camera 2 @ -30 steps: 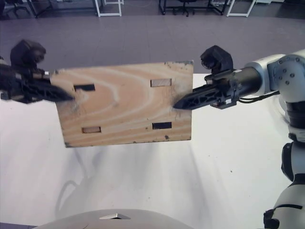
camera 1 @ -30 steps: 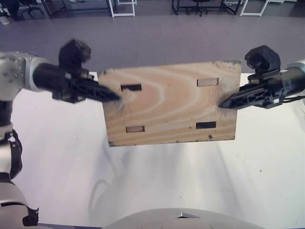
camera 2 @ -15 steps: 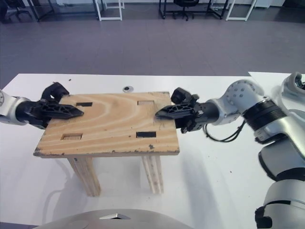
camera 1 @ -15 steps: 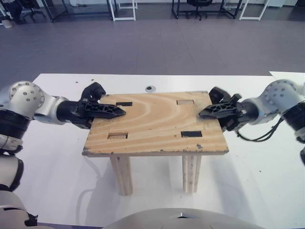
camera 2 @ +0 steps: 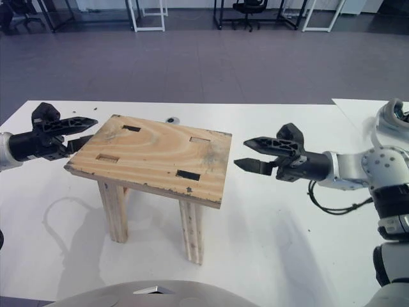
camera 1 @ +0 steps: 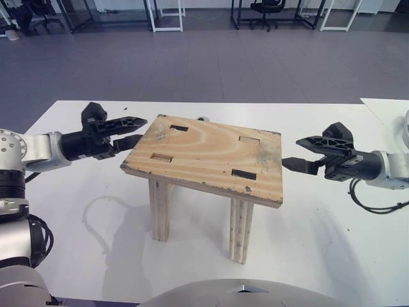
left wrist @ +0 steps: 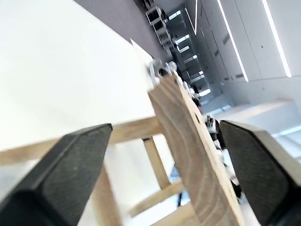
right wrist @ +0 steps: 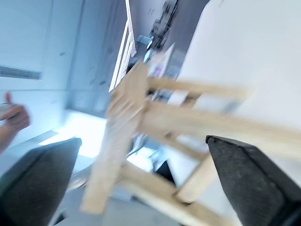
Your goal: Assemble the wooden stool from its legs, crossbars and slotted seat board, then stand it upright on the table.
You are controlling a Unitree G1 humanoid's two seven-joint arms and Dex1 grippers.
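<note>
the seat board [camera 1: 211,153] is pale bare wood, matt, with a swirling grain across its top and rough, chipped edges darkened by scuffs. the legs [camera 1: 160,208] are the same light wood, unvarnished, and the nearer one shows layered strips on its face. the table [camera 1: 345,246] is white and smooth with a faint sheen. the left gripper [camera 1: 140,129] and right gripper [camera 1: 292,152] look like matt black plastic. the floor [camera 1: 223,64] beyond is dull grey.

1. White table [camera 1: 70,217]: matte top, evenly lit.
2. Beyond the table: wide grey floor [camera 1: 223,64].
3. Far across the floor from the table: white frame stand [camera 1: 165,26], black office chair [camera 1: 262,6].
4. Just right of the table: second white tabletop [camera 1: 391,106].
</note>
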